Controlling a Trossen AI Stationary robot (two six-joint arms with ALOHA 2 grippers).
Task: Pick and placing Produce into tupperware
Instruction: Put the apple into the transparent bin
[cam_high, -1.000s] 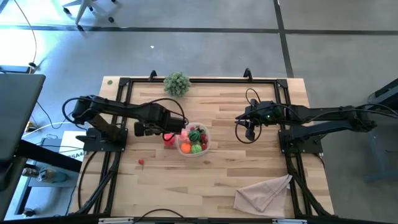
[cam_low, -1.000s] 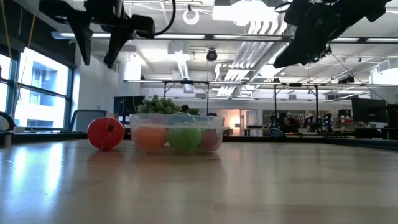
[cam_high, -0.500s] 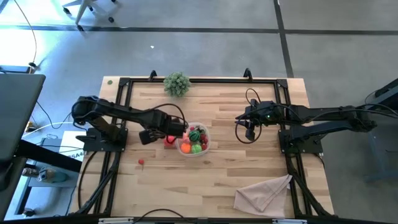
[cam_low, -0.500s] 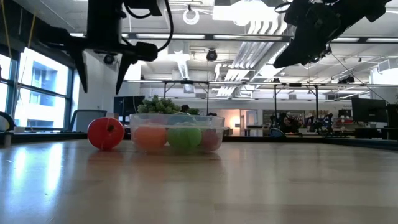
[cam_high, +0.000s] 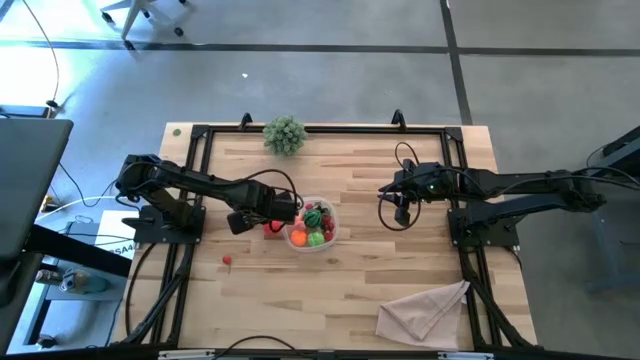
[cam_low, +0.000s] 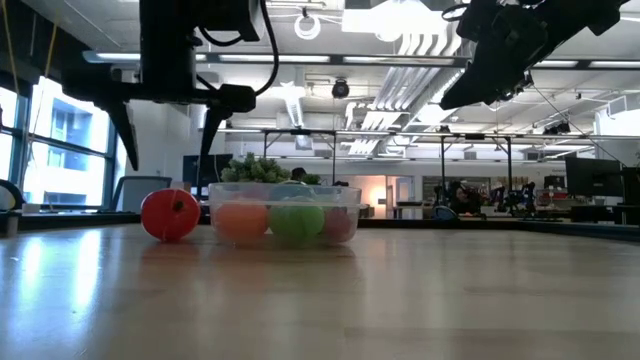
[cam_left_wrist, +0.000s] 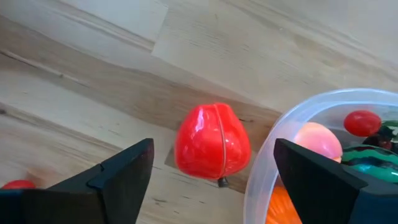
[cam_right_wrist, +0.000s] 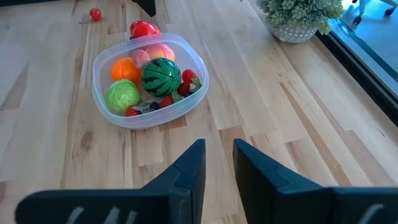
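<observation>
Left pincer (cam_high: 268, 213) hangs over the red toy pepper (cam_left_wrist: 212, 140), fingers spread wide on either side of it, nothing gripped. In the low view the left pincer (cam_low: 168, 125) fingertips stand above the pepper (cam_low: 170, 215), clear of it. The pepper sits on the wooden table (cam_high: 370, 180), just beside the tupperware (cam_high: 328, 235) rim, at centre-left of the high frame.

Tupperware is a clear round-cornered tub near the middle of the table. Inside, per the right wrist view: small watermelon (cam_right_wrist: 161, 76), green lettuce-like ball (cam_right_wrist: 121, 97), orange piece (cam_right_wrist: 123, 69), pink peach-like piece (cam_right_wrist: 157, 52), a few small red berries (cam_right_wrist: 188, 76).

One small red berry (cam_high: 227, 261) lies alone on the table, lower left of the tub, well apart from it.

Right pincer (cam_high: 401, 213) waits right of centre in the high frame, raised off the table, fingers (cam_right_wrist: 188, 168) narrow with a small gap, empty.

Grey-green potted sprig (cam_high: 285, 134) at the table's top edge. Beige cloth (cam_high: 425, 310) crumpled at lower right.
</observation>
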